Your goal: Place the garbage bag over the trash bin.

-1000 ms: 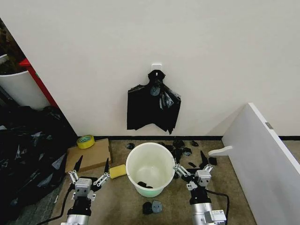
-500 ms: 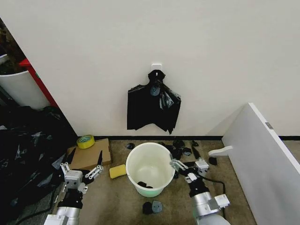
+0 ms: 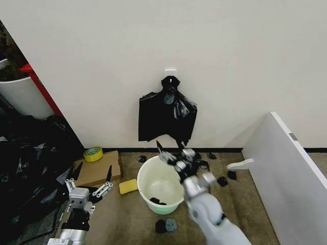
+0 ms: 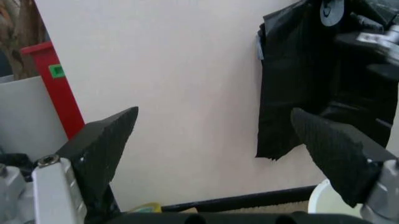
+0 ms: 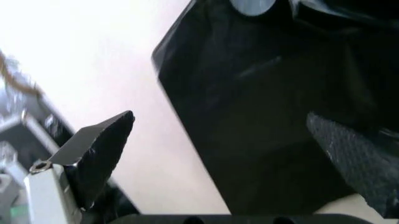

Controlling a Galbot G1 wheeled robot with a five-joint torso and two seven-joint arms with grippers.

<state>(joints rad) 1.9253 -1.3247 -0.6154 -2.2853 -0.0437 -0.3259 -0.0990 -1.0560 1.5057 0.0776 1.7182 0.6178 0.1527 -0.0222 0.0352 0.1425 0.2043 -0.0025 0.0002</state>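
The trash bin (image 3: pixel 147 179), a white round bucket with a green tint at its base, stands on the floor by the wall with black scraps in its bottom. Above it a cape-shaped bunch of black bags (image 3: pixel 166 120) hangs from a wall hook. A single garbage bag cannot be told apart from that bunch. My right gripper (image 3: pixel 170 148) is raised over the bin's far rim, just in front of the bunch, and stands open with nothing held. In the right wrist view the right gripper (image 5: pixel 219 116) faces the bunch (image 5: pixel 268 93) closely. My left gripper (image 3: pixel 93 172) waits open, raised and left of the bin.
A cardboard box (image 3: pixel 97 171) with a yellow tape roll (image 3: pixel 93 153) lies at the left, and a yellow sponge (image 3: pixel 127 186) beside the bin. A heap of black sheeting (image 3: pixel 30 163) fills the far left. A white board (image 3: pixel 286 173) leans at the right. Black scraps (image 3: pixel 166 225) dot the floor.
My right arm has moved from beside the bin to over its far rim, close in front of the hanging bunch. The left gripper shifted a little to the left and stayed raised.
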